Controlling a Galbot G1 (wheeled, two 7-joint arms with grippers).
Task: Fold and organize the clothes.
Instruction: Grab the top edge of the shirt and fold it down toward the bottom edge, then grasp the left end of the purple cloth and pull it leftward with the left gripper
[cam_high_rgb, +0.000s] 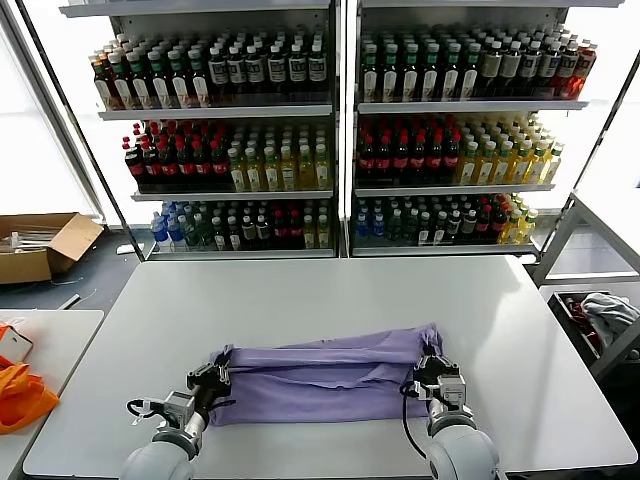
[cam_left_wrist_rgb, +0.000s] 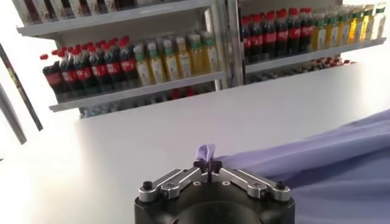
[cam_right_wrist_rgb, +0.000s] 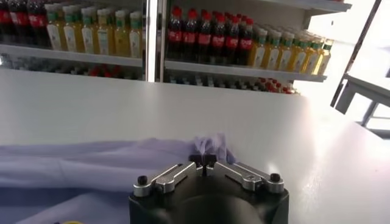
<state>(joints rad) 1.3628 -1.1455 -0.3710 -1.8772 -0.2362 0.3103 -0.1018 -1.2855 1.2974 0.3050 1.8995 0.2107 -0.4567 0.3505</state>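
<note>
On the white table (cam_high_rgb: 300, 300) before drink shelves (cam_high_rgb: 340, 130), both fingers pinch the purple T-shirt (cam_high_rgb: 330, 380) ends: left gripper (cam_high_rgb: 211, 379), right gripper (cam_high_rgb: 433, 368).

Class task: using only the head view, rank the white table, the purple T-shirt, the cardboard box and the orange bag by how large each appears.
1. White rectangular table
2. Lavender-purple cotton T-shirt
3. Open brown cardboard box
4. Bright orange bag, cut off by the frame edge, so its rank against the box is unsure.
</note>
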